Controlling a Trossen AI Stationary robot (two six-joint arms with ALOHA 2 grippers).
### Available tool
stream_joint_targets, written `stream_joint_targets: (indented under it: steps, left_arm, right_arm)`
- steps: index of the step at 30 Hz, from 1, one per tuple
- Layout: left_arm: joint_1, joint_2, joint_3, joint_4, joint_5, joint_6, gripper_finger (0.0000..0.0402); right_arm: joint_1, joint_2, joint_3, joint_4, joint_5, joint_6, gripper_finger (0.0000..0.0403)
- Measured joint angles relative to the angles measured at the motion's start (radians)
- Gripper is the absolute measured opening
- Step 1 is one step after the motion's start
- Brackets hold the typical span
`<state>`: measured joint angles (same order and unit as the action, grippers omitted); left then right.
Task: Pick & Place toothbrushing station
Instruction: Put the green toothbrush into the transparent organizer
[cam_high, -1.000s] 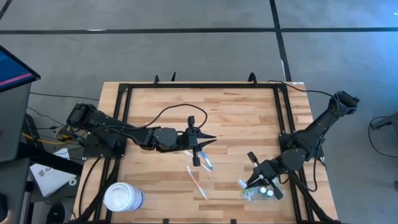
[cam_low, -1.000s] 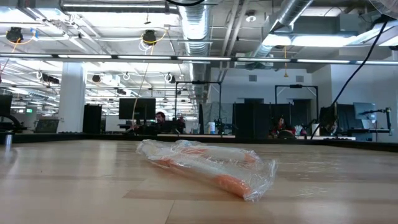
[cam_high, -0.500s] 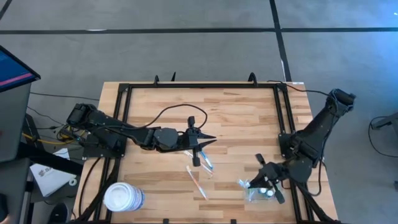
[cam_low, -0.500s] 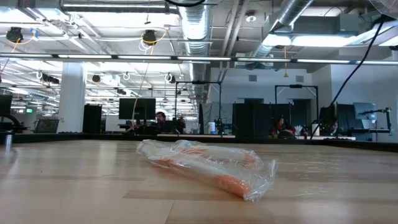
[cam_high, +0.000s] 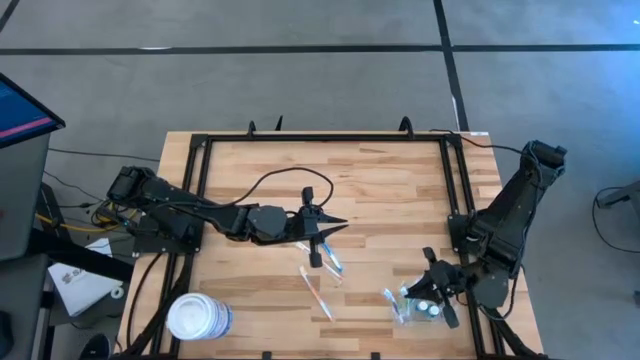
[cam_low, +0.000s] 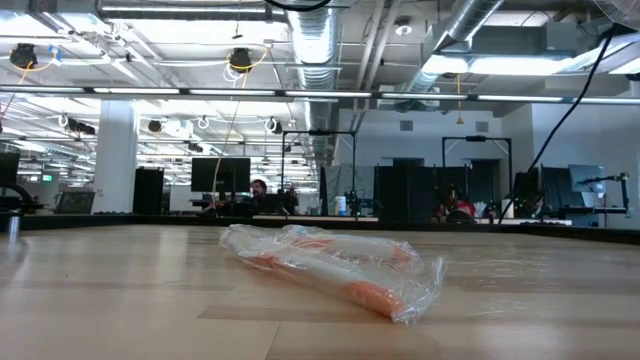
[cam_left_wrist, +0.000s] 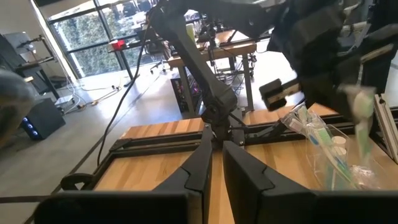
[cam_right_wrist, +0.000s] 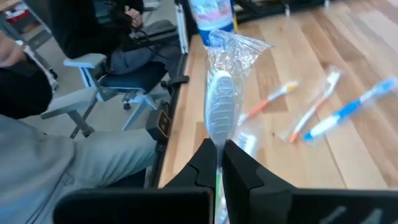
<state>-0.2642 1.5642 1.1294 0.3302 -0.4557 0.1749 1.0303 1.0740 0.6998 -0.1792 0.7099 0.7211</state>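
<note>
At the near right corner of the tabletop (cam_high: 380, 190), the right pincer (cam_high: 418, 297) was clenched on a wrapped toothbrush (cam_right_wrist: 221, 115), its head standing up between the fingers in the right wrist view. It hung directly over the toothbrushing station (cam_high: 420, 310), a clear holder that stood by the right frame rail with other brushes already in it.

For this step, the handle end probably needed to be lined up over a free slot in the holder and lowered upright. The crinkled wrapper could catch on the rim, so a slow, straight descent seemed advisable, with release only once the brush was seated.

The left pincer (cam_high: 318, 243) waited mid-tabletop, nearly closed and holding nothing visible, just beside a blue toothbrush (cam_high: 331, 262). An orange toothbrush (cam_high: 315, 291) lay near it, and a white tub (cam_high: 198, 317) stood at the near left.
</note>
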Motion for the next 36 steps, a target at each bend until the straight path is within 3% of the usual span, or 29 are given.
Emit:
stream_joint_targets:
  steps: [23,36]
  left_arm:
    - [0.001,0.000,0.000,-0.006,0.000,0.000,0.0033]
    - [0.002,0.000,0.000,-0.010,0.000,0.000,0.0033]
  right_arm:
    - [0.103,0.008,-0.189,0.220,0.136,0.102,0.0000]
    - [0.109,0.054,-0.215,0.295,0.129,0.113,0.0003]
